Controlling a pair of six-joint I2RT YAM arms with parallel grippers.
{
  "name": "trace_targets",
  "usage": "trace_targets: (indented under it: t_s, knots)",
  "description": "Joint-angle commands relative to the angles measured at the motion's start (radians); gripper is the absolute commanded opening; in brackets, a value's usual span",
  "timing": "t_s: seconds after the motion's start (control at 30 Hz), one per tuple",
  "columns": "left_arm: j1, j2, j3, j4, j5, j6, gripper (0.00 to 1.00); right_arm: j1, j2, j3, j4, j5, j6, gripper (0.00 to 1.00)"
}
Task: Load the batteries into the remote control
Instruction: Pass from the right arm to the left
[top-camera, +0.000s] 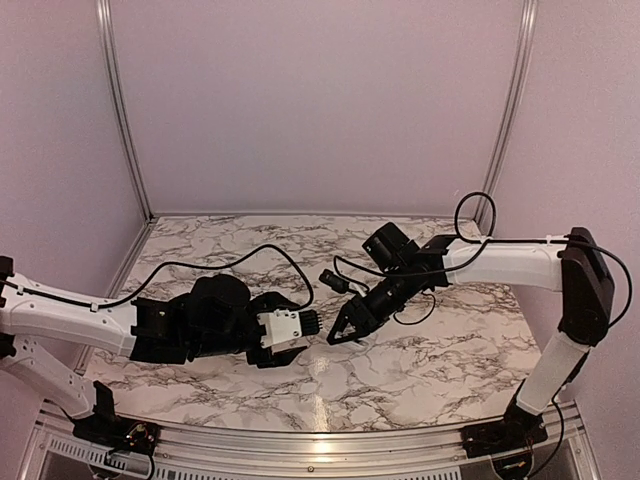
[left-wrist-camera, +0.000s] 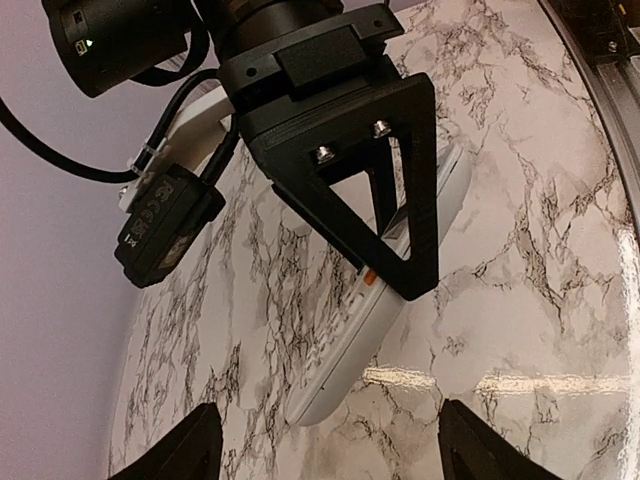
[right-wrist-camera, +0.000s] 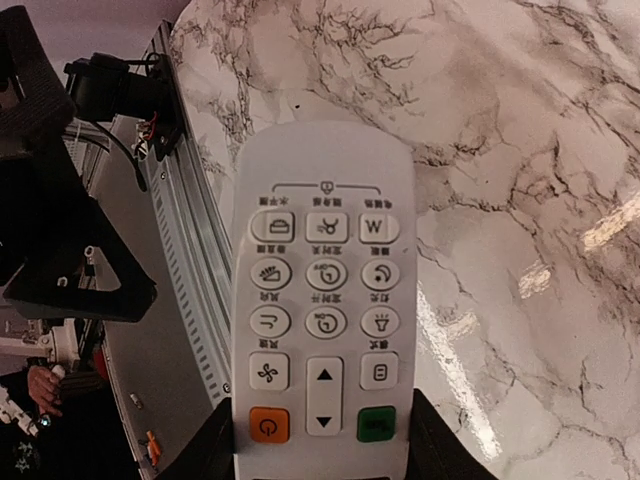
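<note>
Plainly, the right gripper (right-wrist-camera: 320, 438) clamps the remote control (right-wrist-camera: 320, 290) around its middle, by the power button, its long axis running out toward the left gripper (left-wrist-camera: 325, 450). That gripper, jaws wide and empty, faces the remote's free end, near it; no batteries show.

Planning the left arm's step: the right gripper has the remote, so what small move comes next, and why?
Probably ease the left gripper forward onto the remote control's free end: its jaws stand open facing that end, not touching it, while the right gripper pinches the middle.
</note>
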Motion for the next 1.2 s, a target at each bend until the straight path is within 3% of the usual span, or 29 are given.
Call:
trace_targets:
  t_s: [0.0,0.37,0.77,0.87,0.97,1.17]
  knots:
    - [-0.029,0.061,0.054,-0.075,-0.016,0.082,0.74,0.042,0.024,0.06,-0.011,-0.046,-0.004,0.16]
    - [-0.066,0.154,0.088,-0.102,-0.054,0.123,0.54,0.074,0.064,0.098,-0.065,-0.068,-0.045,0.13]
    - [-0.069,0.213,0.123,-0.15,-0.116,0.133,0.23,0.074,0.073,0.117,-0.101,-0.112,-0.093,0.1]
    - [-0.07,0.217,0.138,-0.16,-0.104,0.115,0.15,0.075,0.072,0.126,-0.116,-0.098,-0.109,0.17]
    - [-0.068,0.194,0.134,-0.149,-0.07,0.076,0.09,0.074,0.048,0.133,-0.113,-0.06,-0.121,0.36]
    - [-0.063,0.133,0.114,-0.063,0.022,-0.012,0.0,0.026,-0.045,0.139,-0.027,0.041,-0.092,0.57]
